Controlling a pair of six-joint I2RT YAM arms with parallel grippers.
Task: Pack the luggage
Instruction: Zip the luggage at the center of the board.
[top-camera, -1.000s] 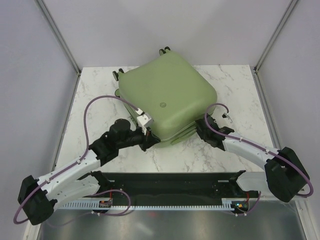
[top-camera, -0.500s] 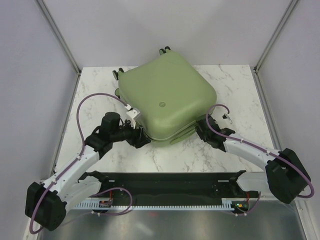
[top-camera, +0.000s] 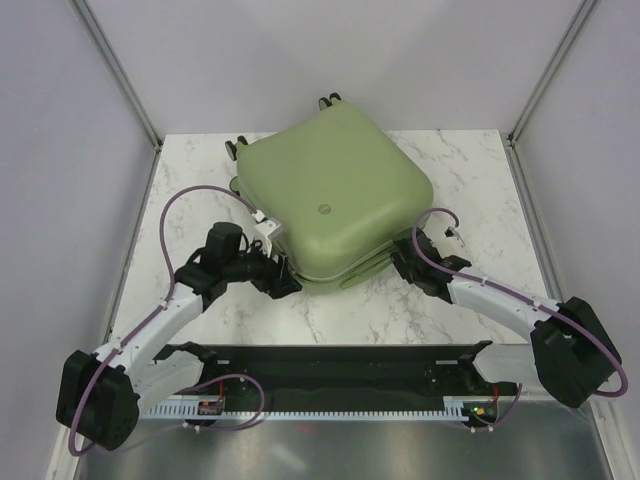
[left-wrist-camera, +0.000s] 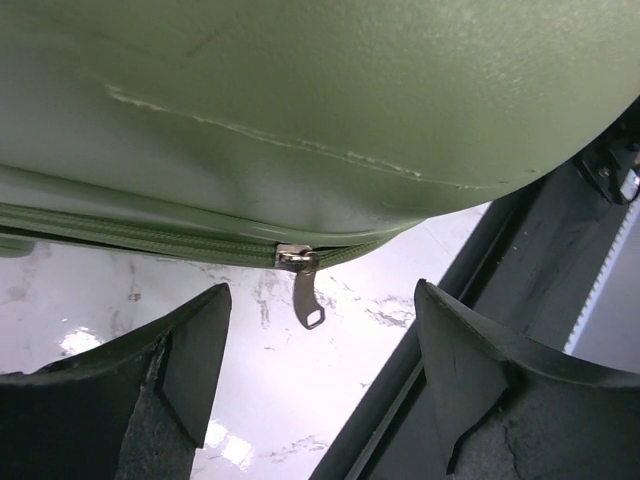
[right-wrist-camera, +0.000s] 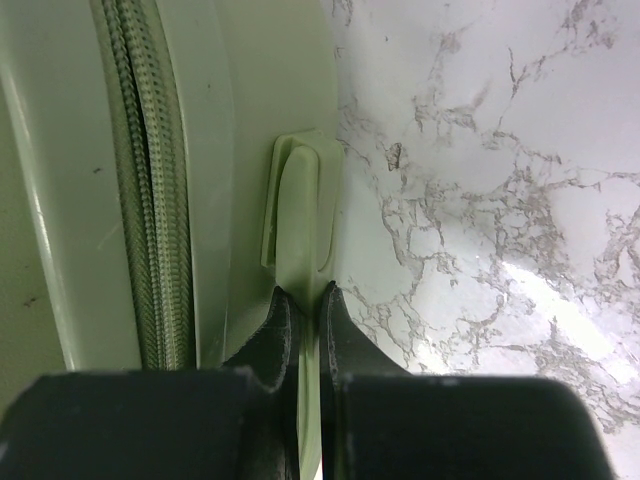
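Both jaws crowd near edges of luggage (top-camera: 335, 195).

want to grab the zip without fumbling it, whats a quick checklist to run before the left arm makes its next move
1. The luggage shut flat: ok in the top view.
2. The left gripper open: ok, jaws wide apart.
3. The zipper pull between them: ok, hanging free, not gripped.
4. The right gripper bracing the case: ok, shut on the side handle.
5. The zipper track closed all round: cannot tell, most of it is hidden.
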